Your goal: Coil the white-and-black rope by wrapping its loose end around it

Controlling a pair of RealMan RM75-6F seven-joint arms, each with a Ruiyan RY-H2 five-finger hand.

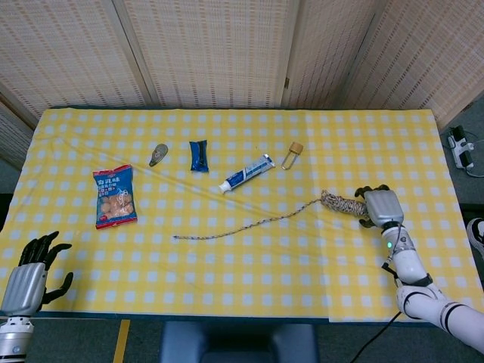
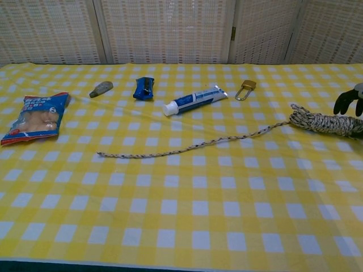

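Left hand (image 1: 29, 274) hangs off the table's near-left corner, fingers apart, holding nothing. Snack bag (image 1: 115, 197) at left. Rope (image 1: 249, 224): loose end trails left across the checked cloth (image 1: 227, 280); bundled part lies at right. Right hand (image 1: 380, 207) sits at the bundle's right end, open around it; fingers partly hidden.

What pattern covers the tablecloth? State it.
The tablecloth is a yellow-and-white check, clearest in the chest view.
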